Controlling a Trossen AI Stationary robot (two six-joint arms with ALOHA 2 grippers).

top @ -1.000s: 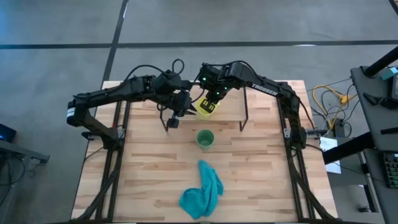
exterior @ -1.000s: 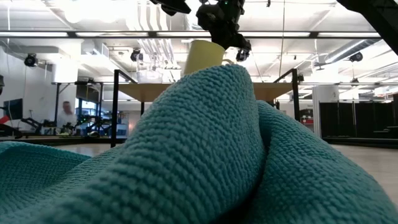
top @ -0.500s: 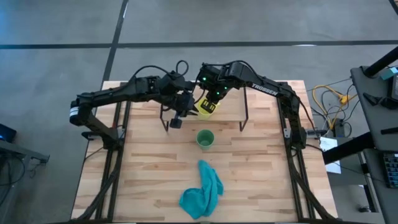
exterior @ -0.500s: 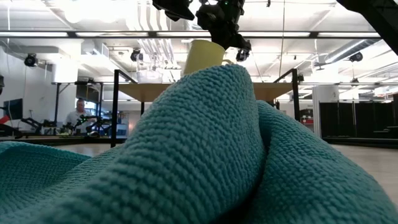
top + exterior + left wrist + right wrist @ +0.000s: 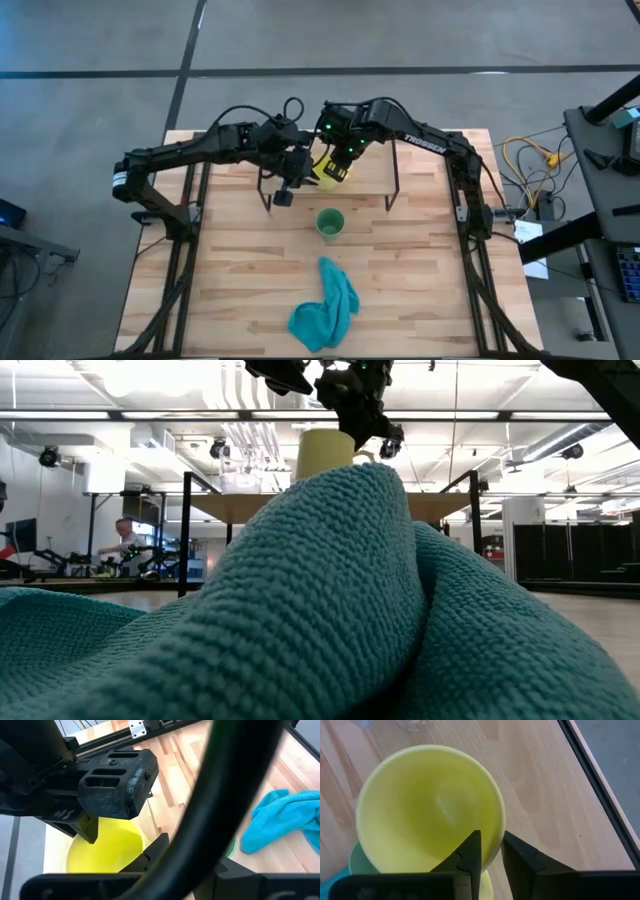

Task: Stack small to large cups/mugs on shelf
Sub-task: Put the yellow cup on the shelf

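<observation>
My right gripper (image 5: pixel 341 158) is letting go of the yellow mug (image 5: pixel 328 172) over the shelf (image 5: pixel 372 172), whose light top on black legs also shows in the low view (image 5: pixel 450 508). The mug's mouth faces the right wrist camera (image 5: pixel 430 805). The clear glass cup (image 5: pixel 415 724) stands on the shelf top just beyond it. The green cup (image 5: pixel 330 222) stands upright on the table in front of the shelf. My left gripper (image 5: pixel 284 192) hovers close to the mug's left side, and its wrist view looks into the mug (image 5: pixel 100 855). My right gripper is slightly open around the yellow mug's wall at the rim (image 5: pixel 487 845), with one finger (image 5: pixel 470 852) inside the mug and the other (image 5: pixel 520 862) outside. The fingers come from above, pointing down. The mug sits about upright (image 5: pixel 325 450); the teal cloth hides its base in the low view.
A crumpled teal cloth (image 5: pixel 325 308) lies on the table's near part and fills most of the low view (image 5: pixel 320 610). A dark cable (image 5: pixel 225 785) crosses the left wrist view. Both arms crowd the shelf's left half. A person (image 5: pixel 122 535) is in the room behind.
The yellow mug has tipped from a slight lean to about upright in my right gripper. My left gripper has shifted a little toward the table's right, closer to the mug.
</observation>
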